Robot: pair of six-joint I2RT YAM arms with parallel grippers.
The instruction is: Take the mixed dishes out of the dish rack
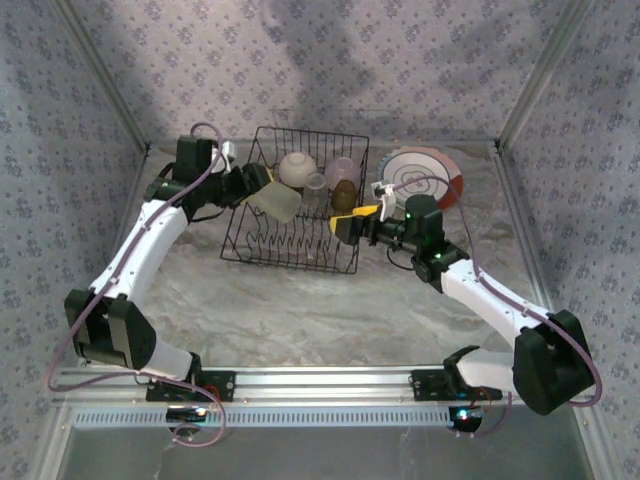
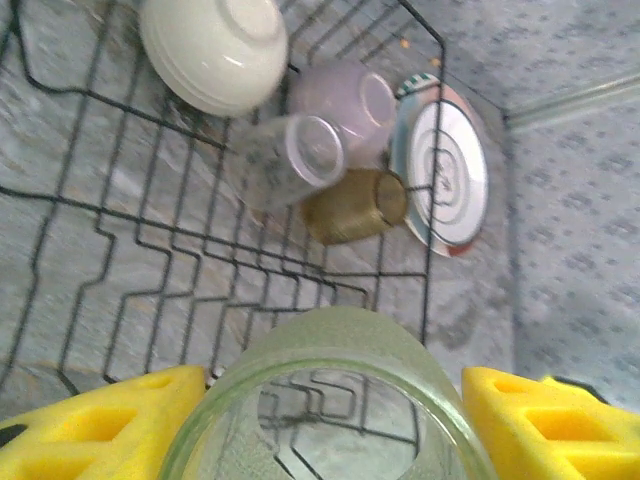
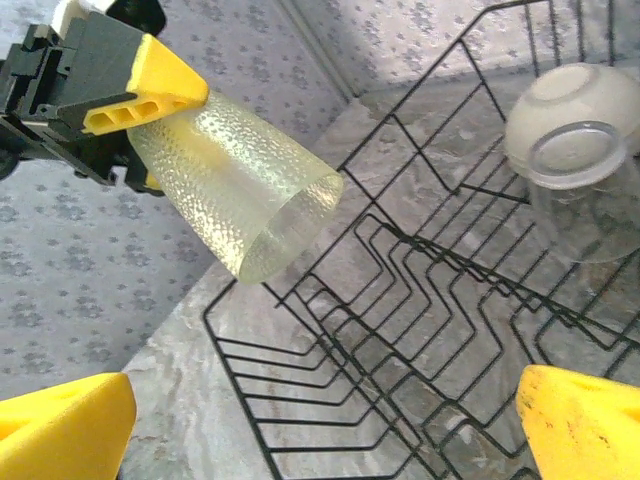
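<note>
One yellowish cup (image 3: 235,185) in left gripper (image 2: 332,410) — slanted toward dish rack (image 1: 300,245); right gripper (image 3: 320,430) agape.

The white left arm (image 1: 150,240) reaches forward with a bent elbow. Its claw (image 1: 256,189), with yellow pads (image 2: 100,430), is closed around a yellowish textured glass cup (image 1: 277,204). The right arm (image 1: 490,295) points left, and its claw (image 1: 350,222) is wide apart, holding nothing.

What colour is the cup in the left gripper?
The cup is pale translucent yellow with a pebbled surface; best in the right wrist view.
</note>
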